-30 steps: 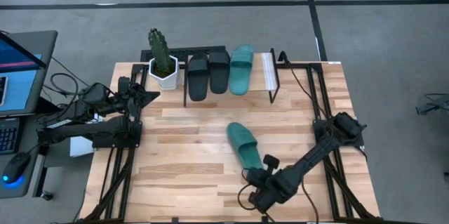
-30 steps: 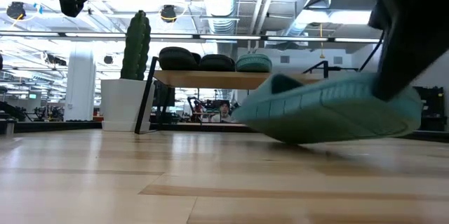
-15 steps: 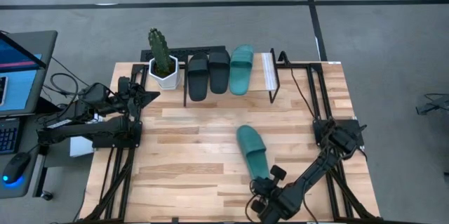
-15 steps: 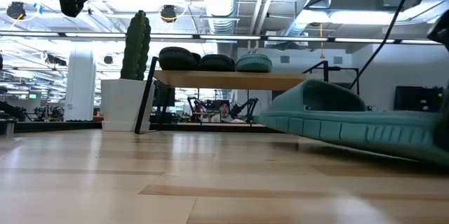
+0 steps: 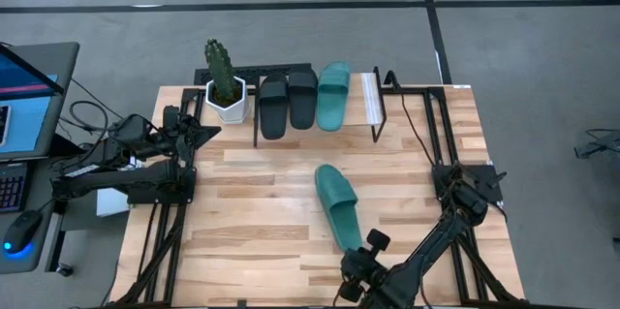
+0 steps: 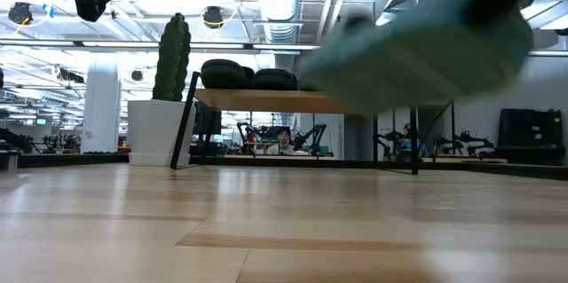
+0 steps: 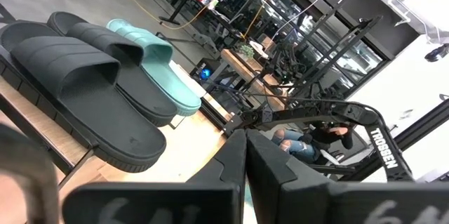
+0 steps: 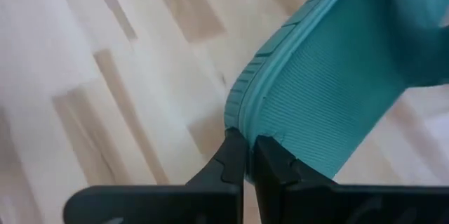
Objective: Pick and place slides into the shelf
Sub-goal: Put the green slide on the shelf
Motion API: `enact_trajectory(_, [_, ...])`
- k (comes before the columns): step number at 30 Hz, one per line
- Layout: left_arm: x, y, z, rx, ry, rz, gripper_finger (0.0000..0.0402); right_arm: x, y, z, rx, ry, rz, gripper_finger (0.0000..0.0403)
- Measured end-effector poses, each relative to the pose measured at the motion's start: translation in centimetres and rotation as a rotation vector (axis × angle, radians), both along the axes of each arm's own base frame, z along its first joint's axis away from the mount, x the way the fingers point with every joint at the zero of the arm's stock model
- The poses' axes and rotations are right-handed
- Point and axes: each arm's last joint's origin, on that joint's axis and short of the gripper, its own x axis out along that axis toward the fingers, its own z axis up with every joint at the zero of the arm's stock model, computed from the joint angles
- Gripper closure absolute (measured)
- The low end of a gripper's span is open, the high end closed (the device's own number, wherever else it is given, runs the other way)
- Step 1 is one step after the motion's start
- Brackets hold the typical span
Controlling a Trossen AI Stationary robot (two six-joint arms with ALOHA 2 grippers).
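The shelf (image 5: pixel 368 101) stands at the far edge of the plank table (image 5: pixel 262 222), its light wooden top on a thin black frame. Everything here is placed from that shelf. On its top panel three slides sit side by side: two black slides (image 5: pixel 288 102) at the end nearest the potted cactus (image 5: pixel 223 81), and a teal slide (image 5: pixel 333 95) touching the second black one. The stretch of panel beyond the teal one, toward the white end, is bare. In the low view only the two black slides show on the shelf (image 6: pixel 266 99), cactus (image 6: pixel 173 57) just beside it.

The second teal slide (image 5: pixel 338 205) is in front of the shelf, well apart from it, over the middle of the table, its toe toward the shelf and its heel toward the near edge. The low view shows it (image 6: pixel 417 52) lifted clear of the boards, blurred, at about the height of the shelf top. The right gripper (image 5: pixel 356 259) holds it at the heel end; in the right wrist view the fingers are pinched on the rim of the ribbed sole (image 8: pixel 330 90), the right gripper (image 8: pixel 243 155) nearly closed around that thin edge.

The left gripper (image 5: pixel 199 133) waits beside the cactus end of the shelf, near the table's side edge. Its wrist view looks along the shelf top at the shelved slides (image 7: pixel 84 83), and its fingers (image 7: pixel 231 161) are pressed together, gripping nothing.
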Motion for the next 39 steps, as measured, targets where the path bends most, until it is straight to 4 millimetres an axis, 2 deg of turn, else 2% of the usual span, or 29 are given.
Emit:
enact_trajectory(8, [0.0,0.0,0.0,0.000,0.000,0.000,0.0401,0.3,-0.1,4.2,-0.162,-0.084,0.087,0.0402])
enact_trajectory(12, [0.0,0.0,0.0,0.000,0.000,-0.001,0.0401,0.2,-0.7,5.8,-0.279,-0.107,0.104,0.0402])
enact_trajectory(16, [0.0,0.0,0.0,0.000,0.000,0.000,0.0401,0.9,-2.0,7.0,-0.349,-0.135,0.114,0.0402])
enact_trajectory(28, [0.0,0.0,0.0,0.000,0.000,0.000,0.0401,4.2,-10.1,11.4,-0.418,-0.059,0.034,0.0403])
enact_trajectory(39, [0.0,0.0,0.0,0.000,0.000,-0.001,0.0401,4.5,-18.3,16.0,-0.415,0.007,-0.057,0.0402])
